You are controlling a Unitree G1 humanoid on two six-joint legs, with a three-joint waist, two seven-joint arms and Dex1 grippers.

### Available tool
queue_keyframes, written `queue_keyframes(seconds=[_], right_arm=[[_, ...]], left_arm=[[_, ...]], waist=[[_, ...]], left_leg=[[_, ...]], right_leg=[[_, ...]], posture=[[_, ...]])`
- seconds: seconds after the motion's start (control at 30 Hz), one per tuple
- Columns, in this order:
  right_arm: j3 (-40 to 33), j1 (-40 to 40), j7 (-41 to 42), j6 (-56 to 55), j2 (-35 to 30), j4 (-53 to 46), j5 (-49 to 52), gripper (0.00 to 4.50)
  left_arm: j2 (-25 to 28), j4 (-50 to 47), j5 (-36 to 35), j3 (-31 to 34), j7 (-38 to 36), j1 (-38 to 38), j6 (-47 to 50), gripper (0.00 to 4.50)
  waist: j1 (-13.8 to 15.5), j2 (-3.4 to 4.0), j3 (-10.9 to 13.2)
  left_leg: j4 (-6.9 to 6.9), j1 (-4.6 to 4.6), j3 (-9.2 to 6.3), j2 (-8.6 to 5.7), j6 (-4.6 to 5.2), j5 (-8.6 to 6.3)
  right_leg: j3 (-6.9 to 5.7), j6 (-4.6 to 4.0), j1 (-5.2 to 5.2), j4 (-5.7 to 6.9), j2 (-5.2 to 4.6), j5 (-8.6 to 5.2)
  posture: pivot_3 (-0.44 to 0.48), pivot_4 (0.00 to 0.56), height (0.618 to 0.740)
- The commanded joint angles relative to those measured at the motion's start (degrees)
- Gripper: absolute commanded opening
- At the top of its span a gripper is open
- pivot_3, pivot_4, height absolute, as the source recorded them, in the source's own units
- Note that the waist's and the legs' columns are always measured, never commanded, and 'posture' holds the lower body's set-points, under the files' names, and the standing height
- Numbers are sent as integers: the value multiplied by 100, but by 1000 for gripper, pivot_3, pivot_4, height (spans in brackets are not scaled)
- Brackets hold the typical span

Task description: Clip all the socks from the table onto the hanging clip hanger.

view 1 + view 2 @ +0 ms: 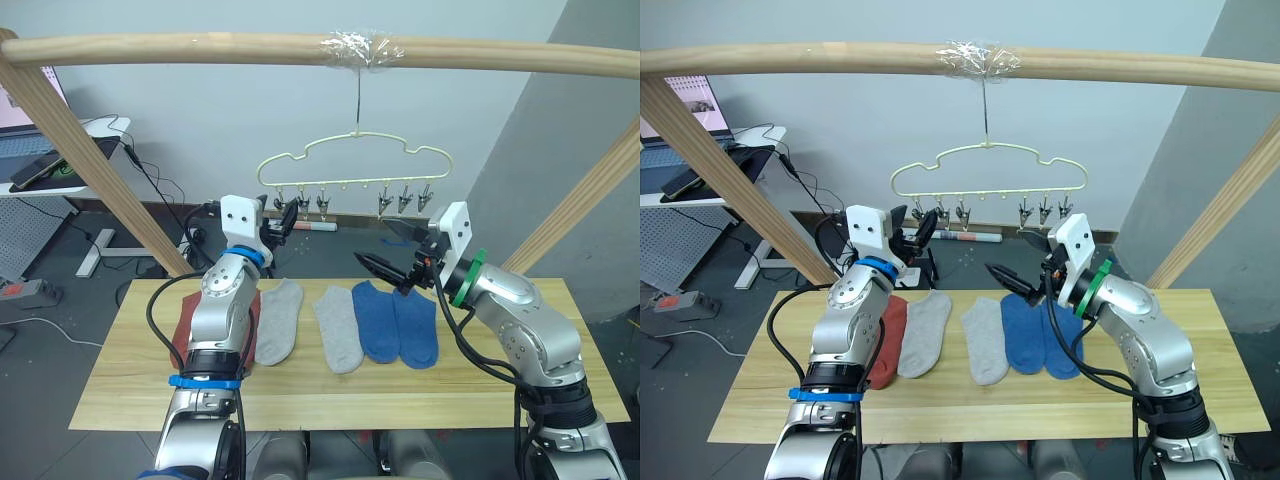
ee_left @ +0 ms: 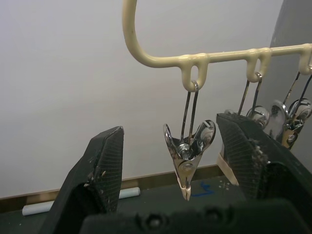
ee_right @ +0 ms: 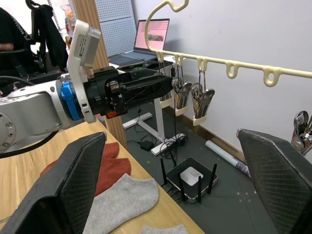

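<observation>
Setting: pale wall behind a wooden pole frame [image 1: 200,45]; clip hanger [image 1: 355,165] hangs from it.
Table [image 1: 330,395]: socks [image 1: 345,325] lie flat in a row, none clipped.
My left gripper [image 2: 170,165]: spread wide around the end clip [image 2: 187,151], empty.
My right gripper [image 1: 395,250]: released, empty, above the blue pair.
Advice: centre the clip's wings before squeezing.

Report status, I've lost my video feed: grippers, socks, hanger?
Both grippers open, empty: left gripper framing the end clip, right gripper raised nearby. Socks on table. Clip hanger bare.
</observation>
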Motion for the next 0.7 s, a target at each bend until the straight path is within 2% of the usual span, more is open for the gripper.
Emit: queue_keyframes(seconds=[0.03, 0.07, 0.27, 0.43, 0.57, 0.7], right_arm=[[-8, -109, -23, -31, 41, -268, 104, 4500], [-8, -102, -27, -30, 48, -271, 106, 4500], [-5, -52, -29, -20, 64, -280, 105, 4500], [-13, 38, -16, 22, 30, -273, 105, 4500], [214, 385, -66, 5, -218, -111, -325, 4500], [434, 891, -703, 92, -312, 605, -1088, 4500]], left_arm=[[28, -47, 3, 0, -140, -171, -201, 2971], [35, -45, 19, -18, -178, -175, -226, 2804], [39, -29, 75, -40, -258, -198, -311, 874], [29, -70, 101, -34, -253, -157, -327, 39], [60, -99, 160, -64, -266, -115, -312, 6], [137, -187, 212, -74, -273, -14, -223, 6]], waist=[[0, 0, 2], [0, 0, 2], [-2, 1, 3], [-2, 1, 3], [-1, 1, 3], [1, 1, 3]], left_leg=[[0, 0, 0, 0, 0, 0], [0, 0, 0, 0, 0, 0], [0, 0, 0, 0, 0, 0], [0, 0, 0, 0, 0, 0], [0, -1, 0, 0, 0, 0], [0, -1, -1, 0, 0, 0]], right_leg=[[0, 0, 0, 0, 0, 0], [0, 0, 0, 0, 0, 0], [0, 0, 0, 0, 0, 0], [0, 0, 0, 0, 0, 0], [0, 0, 0, -1, 0, 0], [0, 0, 0, -2, 0, 0]], posture=[[-128, 189, 740], [-128, 188, 740], [-128, 187, 740], [-127, 184, 740], [-118, 179, 740], [-106, 171, 740]])
